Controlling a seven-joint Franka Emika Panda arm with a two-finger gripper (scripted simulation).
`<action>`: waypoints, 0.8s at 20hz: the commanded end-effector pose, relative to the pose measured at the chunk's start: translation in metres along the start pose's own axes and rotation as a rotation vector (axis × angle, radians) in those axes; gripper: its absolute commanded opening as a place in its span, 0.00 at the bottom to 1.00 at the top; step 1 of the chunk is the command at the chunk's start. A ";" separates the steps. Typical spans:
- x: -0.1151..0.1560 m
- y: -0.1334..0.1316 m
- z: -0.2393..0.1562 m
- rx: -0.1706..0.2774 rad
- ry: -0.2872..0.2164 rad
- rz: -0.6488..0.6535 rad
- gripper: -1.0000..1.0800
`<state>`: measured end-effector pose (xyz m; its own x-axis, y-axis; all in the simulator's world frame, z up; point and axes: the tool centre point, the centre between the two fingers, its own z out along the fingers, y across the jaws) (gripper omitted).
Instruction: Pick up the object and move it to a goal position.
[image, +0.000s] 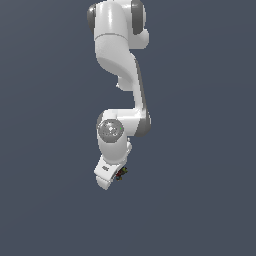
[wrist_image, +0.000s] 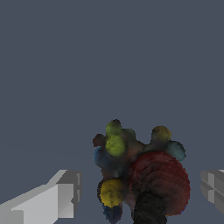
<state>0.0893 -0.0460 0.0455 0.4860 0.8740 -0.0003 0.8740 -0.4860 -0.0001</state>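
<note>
Fingers (wrist_image: 65, 192) of the gripper (wrist_image: 140, 192) stand spread wide, with the object (wrist_image: 142, 175), a lumpy clump of dark red, yellow, green, blue and black, between them and touching neither. In the exterior view the object (image: 120, 173) sits just beside the white gripper (image: 111, 175) at the arm's lower end.

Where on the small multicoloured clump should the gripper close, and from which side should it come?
Close across the clump's bulky middle, at the dark red lobe, coming straight down from above. In the wrist view the two fingers already stand apart on either side of it. The small yellow and green bumps look too uneven to clamp firmly.
</note>
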 end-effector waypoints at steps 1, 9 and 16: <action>0.000 0.000 0.011 0.000 0.000 -0.001 0.96; 0.001 0.001 0.016 0.000 0.000 -0.001 0.00; 0.001 0.001 0.016 0.000 0.000 -0.001 0.00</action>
<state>0.0929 -0.0472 0.0349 0.4860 0.8739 0.0022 0.8739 -0.4860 0.0072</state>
